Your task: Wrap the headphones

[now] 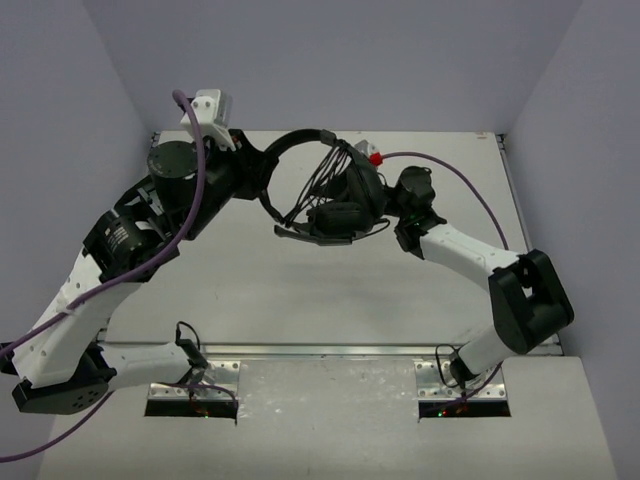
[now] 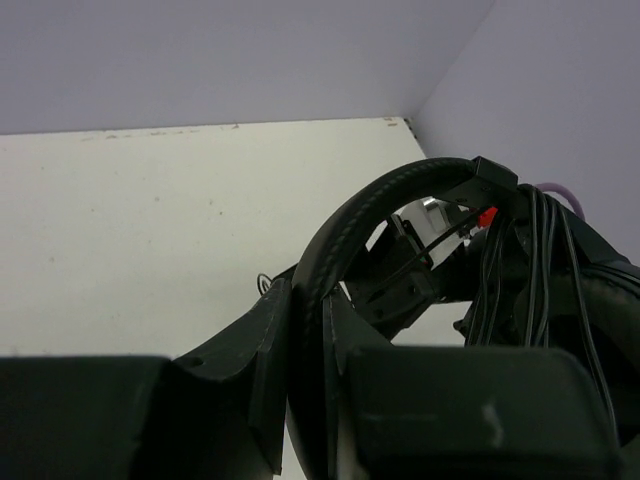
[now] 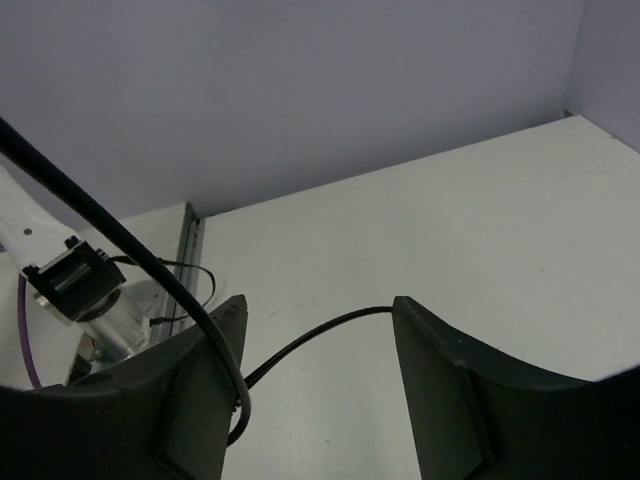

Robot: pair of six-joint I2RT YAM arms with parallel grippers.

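Note:
The black headphones [image 1: 340, 205] are held up over the back middle of the table. Their arched headband [image 1: 290, 150] points left, and the earcups hang on the right with several turns of thin black cable [image 1: 325, 175] wound over them. My left gripper [image 1: 255, 172] is shut on the headband [image 2: 400, 195]; the wound strands [image 2: 535, 260] show in the left wrist view. My right gripper [image 1: 385, 208] is just right of the earcups. Its jaws [image 3: 318, 300] stand wide open, and a loose length of cable [image 3: 300, 340] drapes over the left finger and runs across to the right one.
Purple robot cables [image 1: 470, 190] run along both arms. A small red part [image 1: 376, 157] sits behind the earcups. A metal rail [image 1: 330, 350] crosses the table's near edge. Walls close the back and both sides. The left arm's mount [image 3: 75, 280] shows in the right wrist view.

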